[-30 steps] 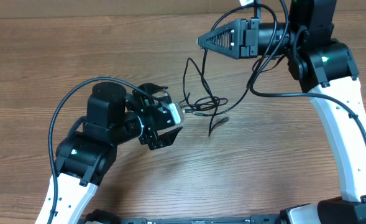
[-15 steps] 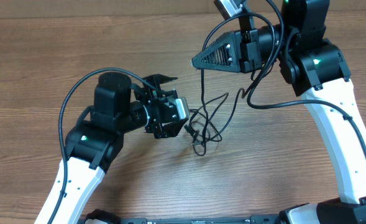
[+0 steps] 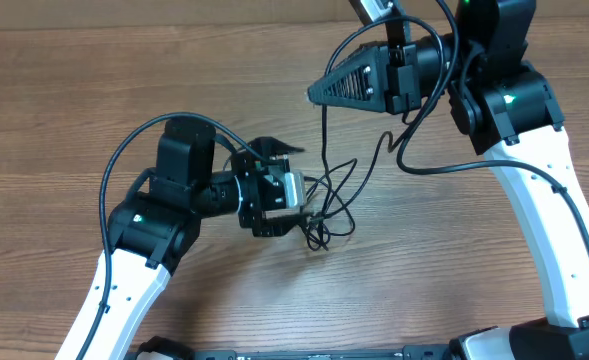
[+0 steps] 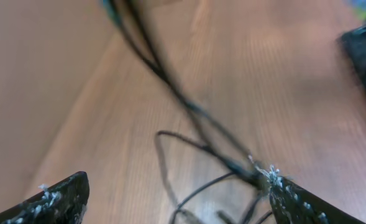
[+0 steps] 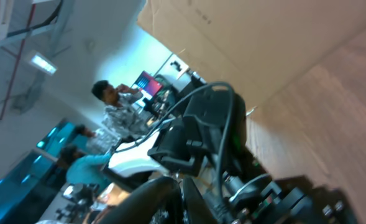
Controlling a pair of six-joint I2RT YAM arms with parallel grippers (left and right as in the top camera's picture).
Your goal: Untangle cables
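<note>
- Wood-grain tabletop [image 3: 94, 80], with one arm on each side.
- Cables [image 3: 322, 205]: a loose black tangle at mid-tabletop, between the two arms. Several thin loops overlap, and the lower ones lie on the wood.
- One strand rises straight from the tangle to the tip of the right gripper [image 3: 316, 97].
- Right gripper: raised over the far part of the tabletop and pointing left. Its jaws are closed, pinching that strand at the very tip.
- Left gripper [image 3: 294, 190]: raised well above the tabletop, pointing right, just beside the tangle. Its jaws are spread wide and hold nothing.
- Left wrist view: the fingertips [image 4: 58, 196] sit in the bottom corners, with cable strands crossing the gap between them. One strand meets the lower-right fingertip, but blur hides whether they touch.
- Plug ends are too small to pick out.
- Right wrist view: blurred and tilted away from the tabletop.
</note>
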